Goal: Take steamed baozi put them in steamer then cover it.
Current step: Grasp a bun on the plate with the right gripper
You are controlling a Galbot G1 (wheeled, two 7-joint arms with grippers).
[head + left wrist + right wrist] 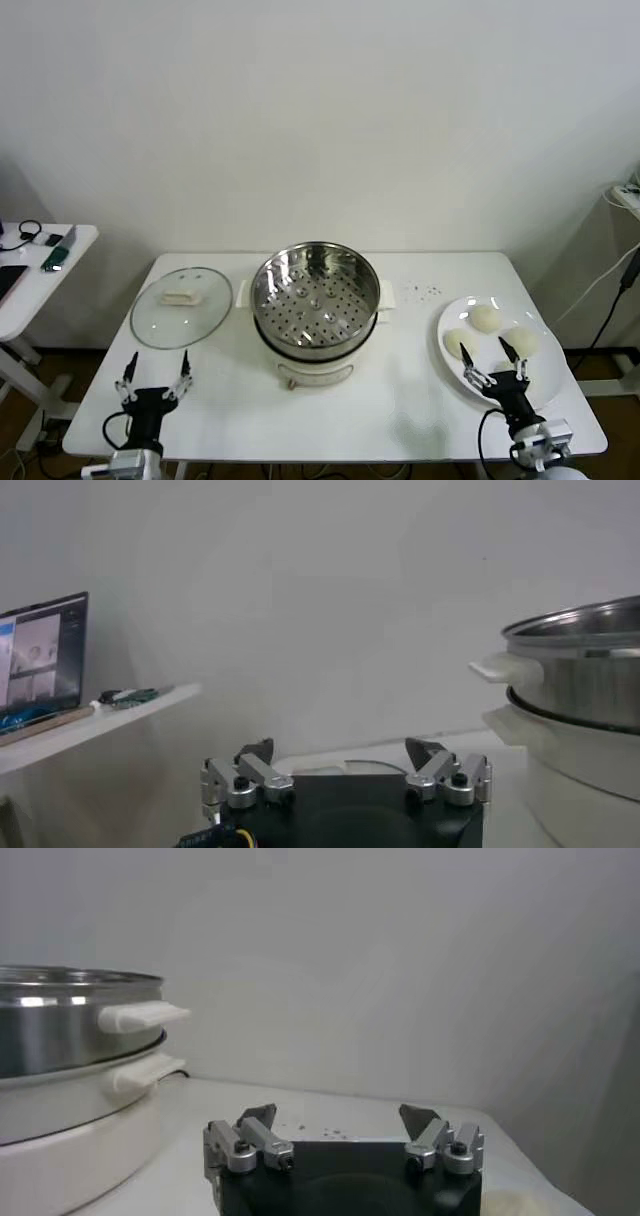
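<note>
Baozi (486,319): 3 visible, lying on white plate (452,312) at bench (400,400) right. Steamer (315,295) sitting centre, uncovered; cover (181,305) lying left. Left gripper (155,375), right gripper (492,362) both hovering spread, gripping nothing.

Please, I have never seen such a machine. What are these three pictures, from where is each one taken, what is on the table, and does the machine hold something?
This is a two-armed robot at a white table. The large picture comes from a camera on its head, looking down. The other two come from cameras on its wrists.

Each arm ends in a black end effector with metal fingers: the left end effector and the right end effector. Both are open and hold nothing.

On the table stand a round shiny steel steamer with a perforated tray, a clear glass lid with a cream handle lying beside it, and a flat white plate carrying three visible cream-white dough buns.
</note>
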